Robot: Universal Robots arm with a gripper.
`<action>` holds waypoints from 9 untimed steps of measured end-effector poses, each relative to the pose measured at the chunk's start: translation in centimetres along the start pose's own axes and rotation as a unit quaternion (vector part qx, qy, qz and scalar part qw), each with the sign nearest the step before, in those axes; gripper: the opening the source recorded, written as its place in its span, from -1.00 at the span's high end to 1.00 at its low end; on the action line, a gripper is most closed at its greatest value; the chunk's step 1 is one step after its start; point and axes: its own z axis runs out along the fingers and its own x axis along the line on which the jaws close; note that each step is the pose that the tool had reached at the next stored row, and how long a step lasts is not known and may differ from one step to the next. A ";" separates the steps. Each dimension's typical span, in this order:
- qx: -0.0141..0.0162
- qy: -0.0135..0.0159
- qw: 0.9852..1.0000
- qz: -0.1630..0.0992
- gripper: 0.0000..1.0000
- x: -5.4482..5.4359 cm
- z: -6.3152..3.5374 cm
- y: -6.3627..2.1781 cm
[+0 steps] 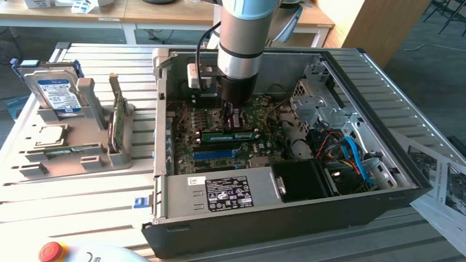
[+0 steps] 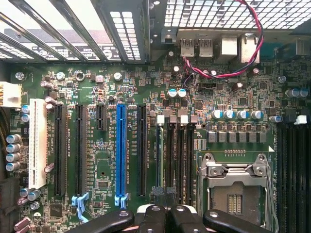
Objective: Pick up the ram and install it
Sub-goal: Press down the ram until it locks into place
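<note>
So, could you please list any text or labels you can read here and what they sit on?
None can be read for certain.
Hard drive, blue label: print too small.
Power supply, white sticker: blurred.
Motherboard, white lettering beside the slots: too small.
Papers: illegible.

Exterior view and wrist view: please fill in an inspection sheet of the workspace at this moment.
Surface: slatted metal table carrying an open computer case.
Job's things: ram stands edge-up in a motherboard slot, right under the gripper.
Clutter: grey holder with a hard drive and a green card; printed sheets; red button.
Grippers: gripper shut, low over the ram; contact cannot be told.
Cables: blue cable; red and black wires.
Surroundings: wooden desks behind.
</note>
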 end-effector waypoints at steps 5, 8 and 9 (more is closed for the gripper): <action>0.000 0.000 1.000 0.000 0.80 0.0 0.09 0.00; 0.000 0.000 1.000 0.000 0.80 0.0 0.19 0.00; 0.000 0.000 1.000 0.000 0.80 0.0 0.23 0.00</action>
